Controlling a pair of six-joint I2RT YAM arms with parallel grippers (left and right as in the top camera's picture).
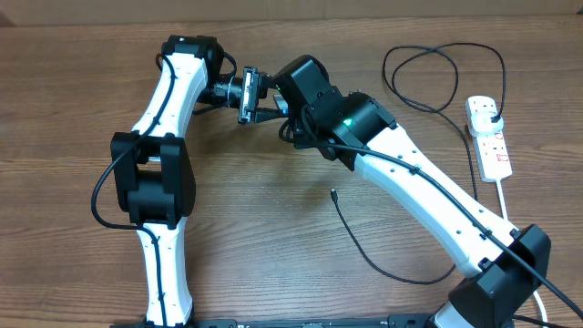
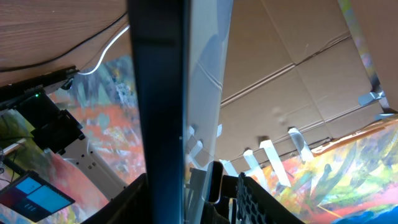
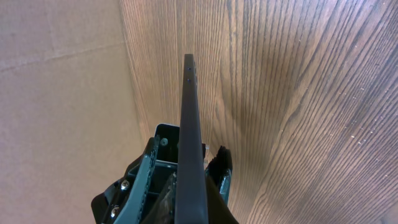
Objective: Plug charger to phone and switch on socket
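The phone is held off the table between both grippers at the back centre, mostly hidden by them. In the left wrist view its dark edge runs up from my left gripper, which is closing on it. In the right wrist view the phone shows edge-on, clamped in my right gripper. The charger cable's connector tip lies free on the table in front of the right arm. Its black plug sits in the white socket strip at the far right.
The black cable loops across the back right and curls along the table under the right arm. The strip's thick white cord runs towards the front right. A cardboard wall stands behind the table.
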